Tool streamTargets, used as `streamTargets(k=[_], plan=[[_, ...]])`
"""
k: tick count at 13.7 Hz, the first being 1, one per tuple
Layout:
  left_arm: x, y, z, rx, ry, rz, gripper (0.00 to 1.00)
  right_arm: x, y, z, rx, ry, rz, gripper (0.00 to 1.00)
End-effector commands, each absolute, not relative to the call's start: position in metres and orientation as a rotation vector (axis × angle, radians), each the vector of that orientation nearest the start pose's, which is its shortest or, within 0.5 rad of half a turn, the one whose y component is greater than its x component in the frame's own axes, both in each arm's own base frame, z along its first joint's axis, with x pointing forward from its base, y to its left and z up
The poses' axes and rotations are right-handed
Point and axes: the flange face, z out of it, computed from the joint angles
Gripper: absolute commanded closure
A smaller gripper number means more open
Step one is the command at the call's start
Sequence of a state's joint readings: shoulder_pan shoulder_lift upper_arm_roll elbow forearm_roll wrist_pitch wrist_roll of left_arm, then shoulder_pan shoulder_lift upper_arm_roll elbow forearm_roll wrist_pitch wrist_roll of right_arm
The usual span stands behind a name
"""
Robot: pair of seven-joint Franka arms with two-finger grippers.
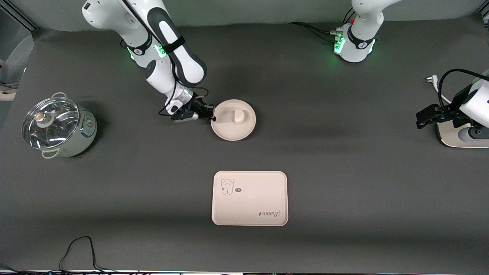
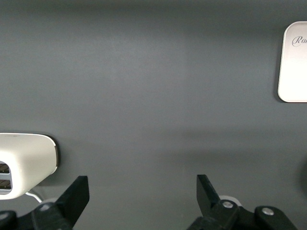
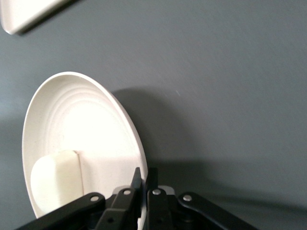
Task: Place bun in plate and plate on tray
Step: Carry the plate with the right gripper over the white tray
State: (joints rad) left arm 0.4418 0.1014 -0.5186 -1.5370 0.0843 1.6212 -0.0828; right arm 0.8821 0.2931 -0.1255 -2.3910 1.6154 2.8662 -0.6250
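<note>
Right wrist view: right gripper [image 3: 143, 189] pinched on plate [image 1: 233, 120] rim; bun [image 1: 239, 116] loose inside, tray [image 1: 249, 198] farther from camera than plate. Rigid, light, slick probably; keep level. Left gripper [image 2: 143, 199] idle, spread wide.

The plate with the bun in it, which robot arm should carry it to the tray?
The right arm. Its gripper is already shut on the plate rim, with the bun inside. The left gripper waits open at its end of the table, away from the plate and the tray.
</note>
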Motion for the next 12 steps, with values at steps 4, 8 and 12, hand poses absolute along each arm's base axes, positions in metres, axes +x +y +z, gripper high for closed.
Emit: streamTargets(k=[4, 8, 12], plan=[[0.575, -0.023, 0.597, -3.098, 0.012, 0.009, 0.0, 0.467, 0.308, 0.255, -2.657, 0.205, -0.003, 1.0], [0.574, -0.023, 0.598, -3.101, 0.009, 0.01, 0.0, 0.545, 0.312, 0.324, -2.682, 0.185, 0.079, 1.0], [0.573, -0.023, 0.599, -3.102, 0.008, 0.02, 0.0, 0.613, 0.312, 0.375, -2.712, 0.146, 0.07, 1.0]])
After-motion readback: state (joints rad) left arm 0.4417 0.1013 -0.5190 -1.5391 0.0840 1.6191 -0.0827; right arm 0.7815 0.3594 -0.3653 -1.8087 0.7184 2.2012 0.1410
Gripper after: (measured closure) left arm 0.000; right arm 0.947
